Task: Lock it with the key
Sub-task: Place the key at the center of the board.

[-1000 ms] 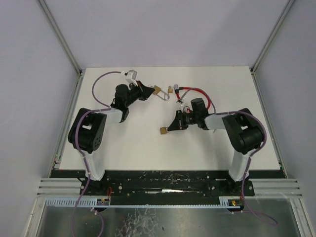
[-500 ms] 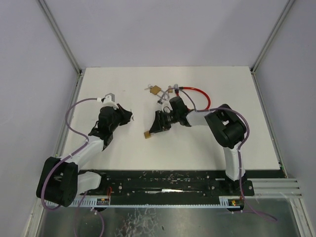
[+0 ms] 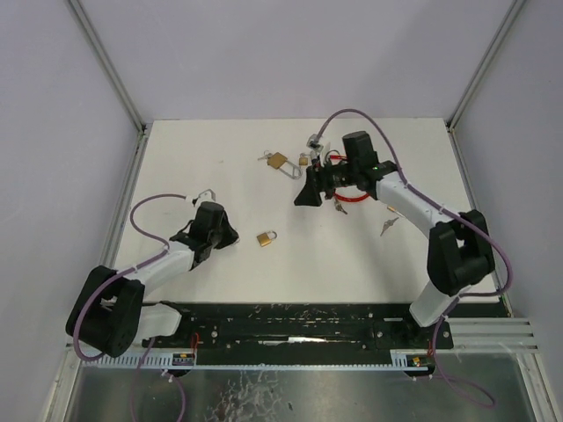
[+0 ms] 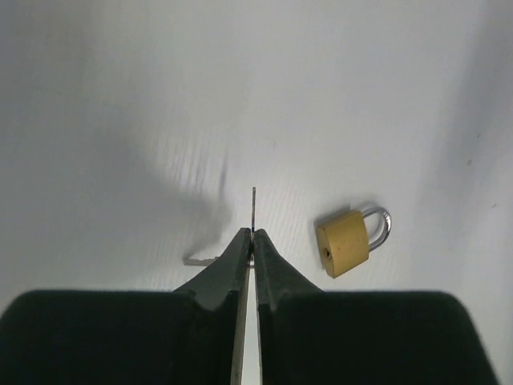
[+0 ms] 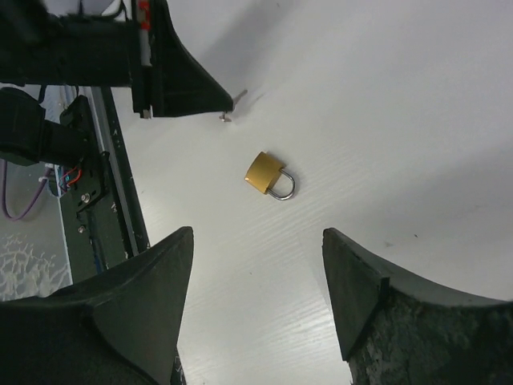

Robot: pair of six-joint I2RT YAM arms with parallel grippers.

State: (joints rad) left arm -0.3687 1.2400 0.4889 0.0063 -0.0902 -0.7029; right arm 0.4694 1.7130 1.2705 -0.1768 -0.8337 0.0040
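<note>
Both arms have swung round since a second ago. The right gripper (image 5: 256, 234) has let go of the small brass padlock with the silver shackle (image 4: 346, 242) and drawn back up the table, jaws wide and empty. The left gripper (image 4: 253, 235) has come in low beside the lock, pinched tight on a thin silver key (image 4: 254, 210) whose blade sticks straight out ahead.

The padlock lies flat on the white table (image 3: 396, 264), just right of the key tip and not touching it. Its keyhole end faces back toward the left claw and its shackle slants away to the right, so the blade looks off-line with the lock's long axis. The left arm is much the nearer, and I'd say it must turn rightward to line up.
</note>
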